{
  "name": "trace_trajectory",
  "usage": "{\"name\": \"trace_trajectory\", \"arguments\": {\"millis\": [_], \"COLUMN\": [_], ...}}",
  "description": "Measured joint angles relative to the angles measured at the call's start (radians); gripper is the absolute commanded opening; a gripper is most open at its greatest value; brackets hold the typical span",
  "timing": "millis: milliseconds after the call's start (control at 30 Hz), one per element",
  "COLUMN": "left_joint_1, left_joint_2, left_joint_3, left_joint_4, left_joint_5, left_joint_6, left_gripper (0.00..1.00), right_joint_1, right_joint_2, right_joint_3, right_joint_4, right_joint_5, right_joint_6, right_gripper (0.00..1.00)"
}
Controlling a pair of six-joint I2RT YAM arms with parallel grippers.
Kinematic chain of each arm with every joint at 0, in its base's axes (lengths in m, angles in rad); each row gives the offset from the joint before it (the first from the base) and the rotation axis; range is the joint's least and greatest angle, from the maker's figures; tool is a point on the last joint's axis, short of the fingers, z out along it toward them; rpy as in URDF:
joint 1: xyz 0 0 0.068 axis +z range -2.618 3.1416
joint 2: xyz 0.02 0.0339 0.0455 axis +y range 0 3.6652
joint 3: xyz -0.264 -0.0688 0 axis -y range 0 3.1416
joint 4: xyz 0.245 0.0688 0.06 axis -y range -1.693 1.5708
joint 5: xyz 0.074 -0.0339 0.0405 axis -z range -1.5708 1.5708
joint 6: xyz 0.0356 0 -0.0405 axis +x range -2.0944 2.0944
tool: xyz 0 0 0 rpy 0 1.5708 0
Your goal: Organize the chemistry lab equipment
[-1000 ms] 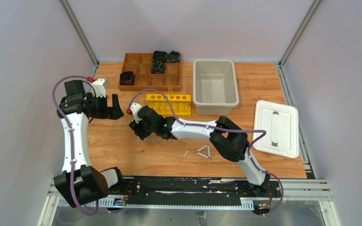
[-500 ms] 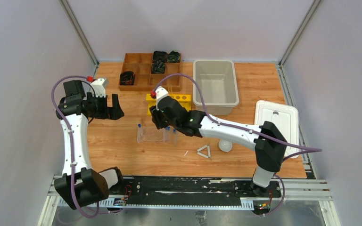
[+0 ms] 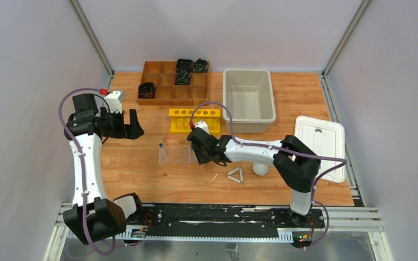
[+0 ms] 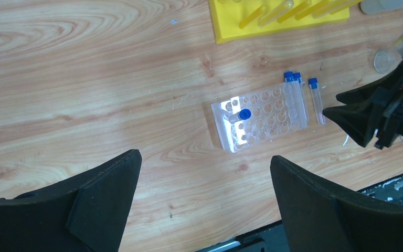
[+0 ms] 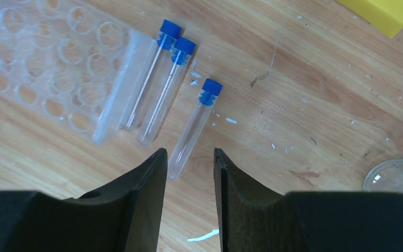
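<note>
Chemistry lab equipment lies on the desk ahead of the right fingers: a clear rack off to their left, two blue-capped tubes flat against its edge, and a third tube whose bottom end reaches just between them. Those fingers stand narrowly apart, gripping nothing. Left fingers are spread wide and empty, the rack well ahead of them
</note>
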Motion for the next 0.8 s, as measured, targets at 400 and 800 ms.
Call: {"name": "trace_trajectory", "arguments": {"millis": [400, 800], "left_joint_1": [0.000, 0.000], "left_joint_2": [-0.002, -0.009], "left_joint_3": [0.000, 0.011], "left_joint_4": [-0.008, -0.041], "left_joint_5": [0.014, 0.111], "left_joint_6": [0.000, 0.039], "left_gripper": [1.00, 1.00], "right_joint_1": [-0.068, -0.087], "right_joint_2": [0.117, 0.134], "right_joint_3": [0.069, 0.109], "right_joint_4": [-0.007, -0.061], "right_joint_5": [-0.015, -0.029], "right_joint_6": [0.014, 0.029], "right_gripper": [0.38, 0.00]}}
